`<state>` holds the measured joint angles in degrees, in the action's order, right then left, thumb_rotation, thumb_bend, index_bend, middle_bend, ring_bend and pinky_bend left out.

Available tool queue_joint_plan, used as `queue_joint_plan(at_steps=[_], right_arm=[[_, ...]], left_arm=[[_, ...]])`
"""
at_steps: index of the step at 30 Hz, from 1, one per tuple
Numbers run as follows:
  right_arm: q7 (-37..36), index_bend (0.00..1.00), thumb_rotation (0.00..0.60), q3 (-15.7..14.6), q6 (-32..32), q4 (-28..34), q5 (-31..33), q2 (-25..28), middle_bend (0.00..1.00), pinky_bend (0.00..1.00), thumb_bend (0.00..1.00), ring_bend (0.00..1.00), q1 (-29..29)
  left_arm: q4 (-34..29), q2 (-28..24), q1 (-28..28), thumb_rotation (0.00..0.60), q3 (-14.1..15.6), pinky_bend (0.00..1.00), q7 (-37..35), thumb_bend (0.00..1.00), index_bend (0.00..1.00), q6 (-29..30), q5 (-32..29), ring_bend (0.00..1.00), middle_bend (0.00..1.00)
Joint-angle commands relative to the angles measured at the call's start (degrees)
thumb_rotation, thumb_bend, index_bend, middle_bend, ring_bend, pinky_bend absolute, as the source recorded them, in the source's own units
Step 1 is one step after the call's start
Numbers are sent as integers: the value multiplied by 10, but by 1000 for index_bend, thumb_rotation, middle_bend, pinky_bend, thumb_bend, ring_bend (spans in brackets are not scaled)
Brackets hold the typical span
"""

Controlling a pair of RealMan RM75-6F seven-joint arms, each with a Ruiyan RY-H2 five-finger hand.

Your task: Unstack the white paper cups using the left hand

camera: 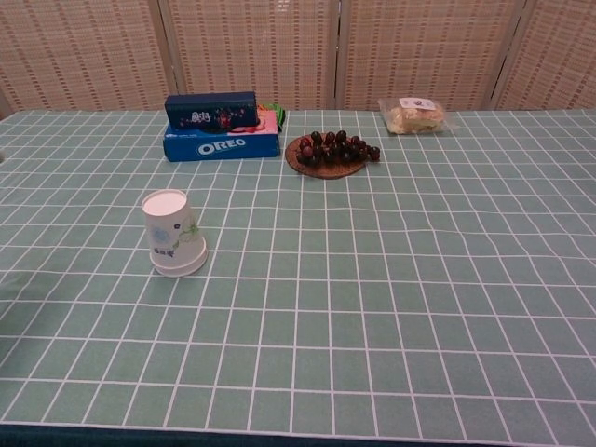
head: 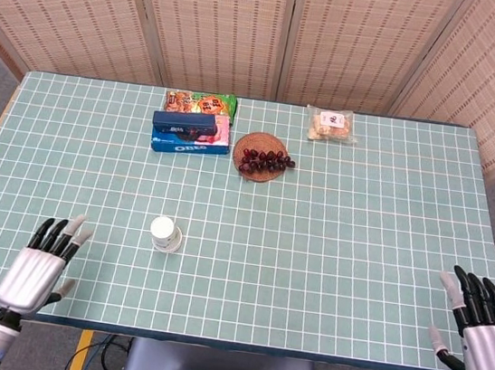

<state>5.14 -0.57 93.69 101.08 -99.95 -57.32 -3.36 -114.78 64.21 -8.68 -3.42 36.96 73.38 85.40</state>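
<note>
My left hand empty, fingers spread, over near table edge. White paper cups, stacked upside down, stand ahead and rightward; right hand much farther.

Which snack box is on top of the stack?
The dark blue box; it lies on the brighter blue Oreo box, which rests on the table.

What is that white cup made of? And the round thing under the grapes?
The white paper cups look like thin matte paper: dull white wall with small print, and a rolled rim at the base, since they stand upside down. The mat under the grapes looks woven, perhaps wicker or rattan: brown, with a ribbed edge.
</note>
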Motion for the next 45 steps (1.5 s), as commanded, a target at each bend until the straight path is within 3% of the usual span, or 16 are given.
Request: queue_joint_plan(at_steps=[1, 9, 20, 29, 45], right_arm=[[-9, 35, 600, 3, -10, 1, 10, 5, 0, 0, 339, 0, 7], [-37, 35, 600, 10, -24, -1, 41, 17, 0, 0, 339, 0, 14], [-61, 35, 600, 20, -36, -5, 72, 28, 0, 0, 339, 0, 22], [-71, 35, 600, 21, -34, -6, 78, 32, 0, 0, 338, 0, 22], [-75, 35, 600, 21, -24, -7, 78, 32, 0, 0, 338, 0, 19]], left_arm=[[-49, -28, -71, 600, -49, 0, 18, 295, 157, -81, -99, 0, 0], [-43, 6, -190, 600, -95, 0, 107, 295, 169, -147, -268, 0, 0], [30, 58, -322, 600, -101, 0, 137, 295, 189, -194, -422, 0, 0], [61, 75, -378, 600, -77, 0, 134, 296, 208, -194, -475, 0, 0], [81, 88, -424, 600, -44, 0, 107, 295, 246, -186, -502, 0, 0]])
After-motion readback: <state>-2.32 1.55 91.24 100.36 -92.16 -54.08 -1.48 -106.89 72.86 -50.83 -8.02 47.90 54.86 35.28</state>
